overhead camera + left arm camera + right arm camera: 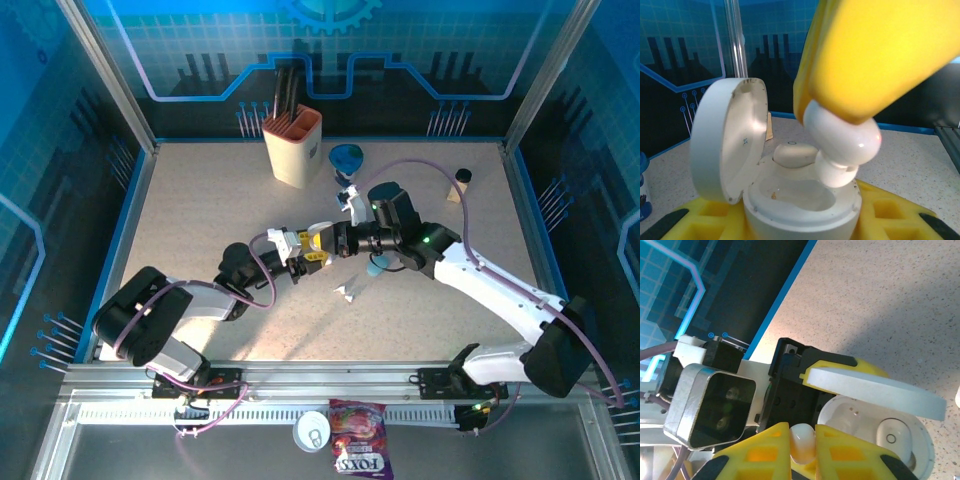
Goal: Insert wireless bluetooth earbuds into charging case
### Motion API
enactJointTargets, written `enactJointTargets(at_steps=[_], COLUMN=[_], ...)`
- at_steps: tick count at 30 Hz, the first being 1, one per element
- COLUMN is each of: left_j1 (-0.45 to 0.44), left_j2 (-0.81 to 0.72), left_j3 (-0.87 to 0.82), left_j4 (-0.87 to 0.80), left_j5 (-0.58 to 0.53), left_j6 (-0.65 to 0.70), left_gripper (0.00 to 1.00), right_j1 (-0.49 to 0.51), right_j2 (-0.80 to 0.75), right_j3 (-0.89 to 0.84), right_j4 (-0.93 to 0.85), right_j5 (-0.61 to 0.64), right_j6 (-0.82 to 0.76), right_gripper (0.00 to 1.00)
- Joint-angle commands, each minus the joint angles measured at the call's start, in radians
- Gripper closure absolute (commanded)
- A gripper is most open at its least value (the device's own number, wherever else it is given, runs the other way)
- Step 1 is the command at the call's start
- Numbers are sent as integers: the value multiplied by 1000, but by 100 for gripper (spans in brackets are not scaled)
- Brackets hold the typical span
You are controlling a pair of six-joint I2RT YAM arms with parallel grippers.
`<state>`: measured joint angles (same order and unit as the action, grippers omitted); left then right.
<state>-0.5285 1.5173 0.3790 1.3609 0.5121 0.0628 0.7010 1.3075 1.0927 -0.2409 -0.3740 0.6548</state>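
A speckled beige worktop (200,220) sits inside blue printed walls, and from where I stand the nearest things are off it, on the strip in front of the metal rail: a can (312,431) and a red snack packet (360,452) beside it. Past the rail the two arms reach in from either side and meet around the middle of the worktop. The left fingers (308,258) are closed on the base of a white charging case (800,207), yellow pads on both sides of it, and its lid (725,142) stands open. One white earbud (792,154) already lies seated in the far well of the case. The right fingers (335,240) are drawn narrow, pinching a second white earbud (840,145) directly over the open case, its lower end reaching down to the empty well. I cannot tell whether it has touched bottom. Just on the near side of the meeting fingers a small white piece (347,292) lies loose on the worktop. It is too small to make out. At the far wall stands a beige holder (293,148) with dark handles sticking up. A blue bowl (347,157) sits just to its right, and a small dark-capped bottle (461,181) stands further right.
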Motion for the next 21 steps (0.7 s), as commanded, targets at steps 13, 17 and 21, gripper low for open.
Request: enactJointTargets(at_steps=[13, 17, 21], left_j1=[-11, -11, -11], left_j2=[-31, -37, -37], left_j3=[2, 2, 4], left_j4=[41, 41, 41], left_j5=[23, 22, 22], left_j6=[11, 6, 6], left_gripper=[81, 81, 81], right_j1=[3, 9, 13], right_j2=[40, 50, 43], right_j3=[-20, -12, -3], right_j4=[2, -48, -63], right_j5=[55, 92, 107], right_j6=[14, -5, -13], right_gripper=[83, 80, 72])
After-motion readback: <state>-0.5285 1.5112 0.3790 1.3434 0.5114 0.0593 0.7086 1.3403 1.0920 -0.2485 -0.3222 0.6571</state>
